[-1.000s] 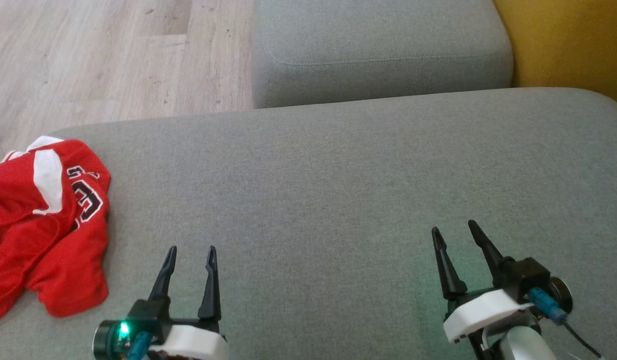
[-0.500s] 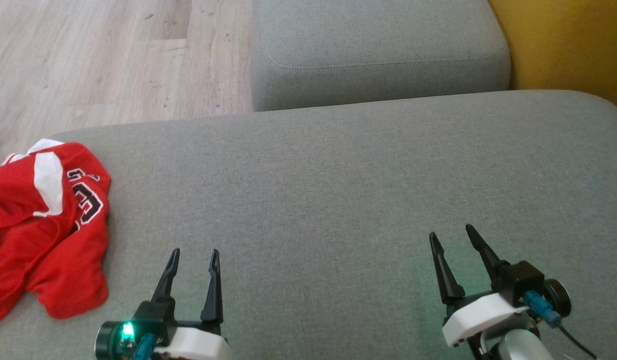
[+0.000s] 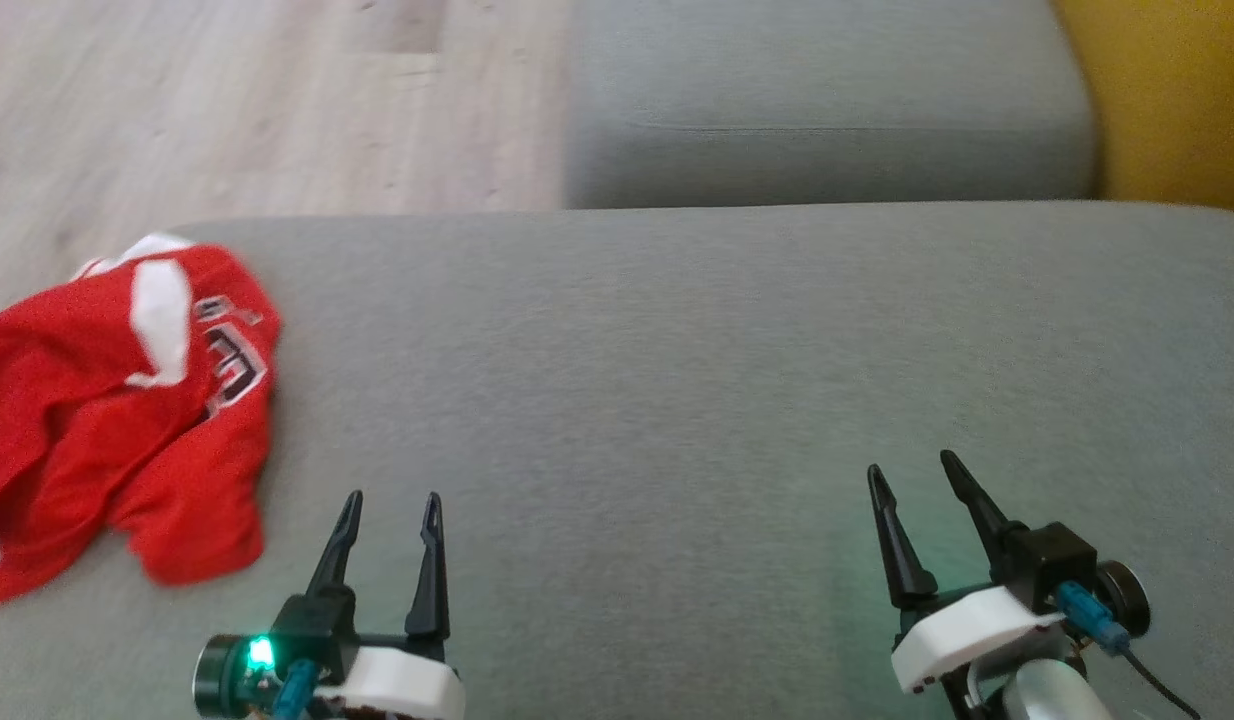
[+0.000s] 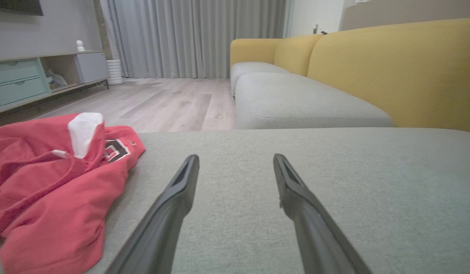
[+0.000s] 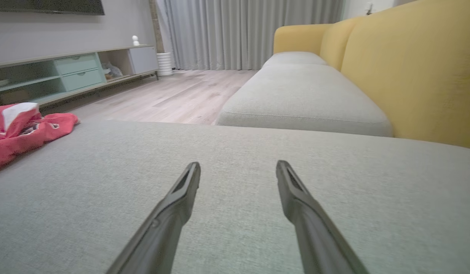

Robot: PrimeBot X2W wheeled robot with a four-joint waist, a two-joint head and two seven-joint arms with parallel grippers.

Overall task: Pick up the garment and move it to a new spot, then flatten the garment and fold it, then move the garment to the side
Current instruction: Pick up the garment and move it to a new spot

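Jaws on both the left gripper (image 3: 394, 497) and the right gripper (image 3: 910, 463) stand wide apart and empty, low over the near edge of the grey cushion (image 3: 677, 380). The red garment (image 3: 127, 420) lies crumpled at the cushion's left end, near the left gripper and well apart from the right. To lift it well, I'd say the left gripper should reach to that end, close on a raised fold, and pinch cloth only, not the cushion cover.
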